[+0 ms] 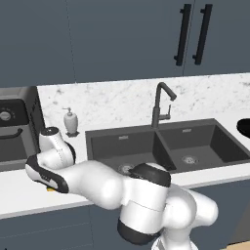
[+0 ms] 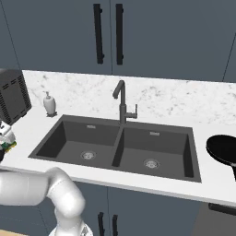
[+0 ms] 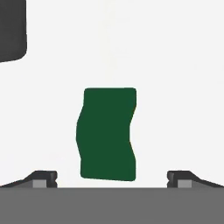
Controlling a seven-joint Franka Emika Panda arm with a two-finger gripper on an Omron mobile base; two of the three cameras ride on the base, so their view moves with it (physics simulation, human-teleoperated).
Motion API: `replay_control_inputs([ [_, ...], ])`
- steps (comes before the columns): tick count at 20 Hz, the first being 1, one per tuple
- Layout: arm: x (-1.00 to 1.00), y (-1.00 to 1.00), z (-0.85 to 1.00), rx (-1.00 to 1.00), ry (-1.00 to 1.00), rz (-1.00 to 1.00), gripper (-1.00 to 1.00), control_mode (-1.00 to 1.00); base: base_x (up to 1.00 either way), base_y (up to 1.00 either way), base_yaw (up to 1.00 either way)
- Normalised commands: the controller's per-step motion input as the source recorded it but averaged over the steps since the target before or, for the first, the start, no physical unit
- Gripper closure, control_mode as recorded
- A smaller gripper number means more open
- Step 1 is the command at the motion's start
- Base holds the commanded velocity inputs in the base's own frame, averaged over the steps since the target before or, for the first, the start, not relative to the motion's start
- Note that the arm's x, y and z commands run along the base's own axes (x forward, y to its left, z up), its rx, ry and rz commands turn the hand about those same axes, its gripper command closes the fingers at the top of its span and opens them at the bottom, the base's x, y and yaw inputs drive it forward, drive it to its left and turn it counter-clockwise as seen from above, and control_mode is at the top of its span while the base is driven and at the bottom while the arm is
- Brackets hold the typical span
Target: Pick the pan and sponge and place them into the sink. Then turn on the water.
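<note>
In the hand view the sponge (image 3: 107,133) shows its green top, lying flat on the white counter. My gripper (image 3: 111,179) is open right above it, one fingertip on each side and neither touching. From the left base view the hand hangs low over the counter left of the sink (image 1: 97,134), with a sliver of the sponge (image 1: 50,189) under it. The black pan (image 2: 223,150) sits on the counter right of the sink (image 2: 193,156), cut off by the frame edge. No water falls from the tall dark faucet (image 2: 121,103).
A white soap dispenser (image 1: 71,121) stands at the back wall, left of the basins. A black appliance (image 1: 14,129) fills the counter's far left, close to my hand. Dark cabinets with black handles (image 2: 108,32) hang above.
</note>
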Motion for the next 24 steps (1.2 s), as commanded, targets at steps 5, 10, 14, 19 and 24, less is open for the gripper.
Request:
replay_control_inputs([
  [5,0.00,0.00,-0.30,0.00,0.00,0.00,-1.00,-1.00,0.00,0.00,0.00],
  [10,0.03,0.00,-0.35,0.00,0.00,0.00,-1.00,-1.00,0.00,0.00,0.00],
  [14,0.16,0.03,-0.23,0.00,0.00,0.00,-1.00,-1.00,0.00,0.00,0.00],
  [19,0.19,0.11,-0.12,0.00,0.00,0.00,-1.00,-1.00,0.00,0.00,0.00],
  [24,0.17,0.22,-0.18,0.00,0.00,0.00,-1.00,-1.00,0.00,0.00,0.00],
])
